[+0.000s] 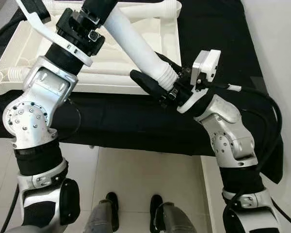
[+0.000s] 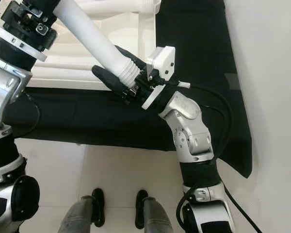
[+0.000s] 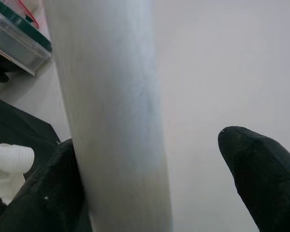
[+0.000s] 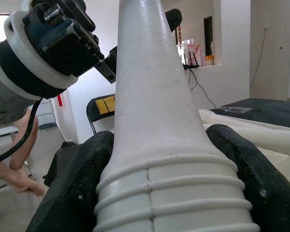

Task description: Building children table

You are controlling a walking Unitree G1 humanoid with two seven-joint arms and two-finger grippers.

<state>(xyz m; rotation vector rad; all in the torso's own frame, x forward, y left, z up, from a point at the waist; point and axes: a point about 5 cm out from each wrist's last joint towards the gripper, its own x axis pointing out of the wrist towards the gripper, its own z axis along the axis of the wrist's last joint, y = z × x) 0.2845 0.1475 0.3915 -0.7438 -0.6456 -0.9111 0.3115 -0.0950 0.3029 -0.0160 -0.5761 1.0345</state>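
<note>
I am holding a white table leg (image 1: 136, 41) in the air with both arms, slanting from 11 o'clock down to 4 o'clock across my view. My right gripper (image 1: 157, 80) is closing its jaws around the leg's ribbed, threaded end (image 4: 171, 193), 1 black finger (image 4: 75, 193) pressing on each side of the ribs. My left gripper (image 3: 159, 183) is up near 12 o'clock on the smooth upper part of the leg; there 1 finger is lying against the leg while the other finger (image 3: 261, 169) is standing apart from it, so those jaws are sitting loosely open beside the leg rather than clamping it. Behind the leg, the white tabletop (image 1: 111, 68) is lying upside down on a bench draped in black cloth (image 1: 136, 121), another leg (image 1: 150, 7) lying near its far edge. A person's bare foot is resting low at the side of the right wrist view.
</note>
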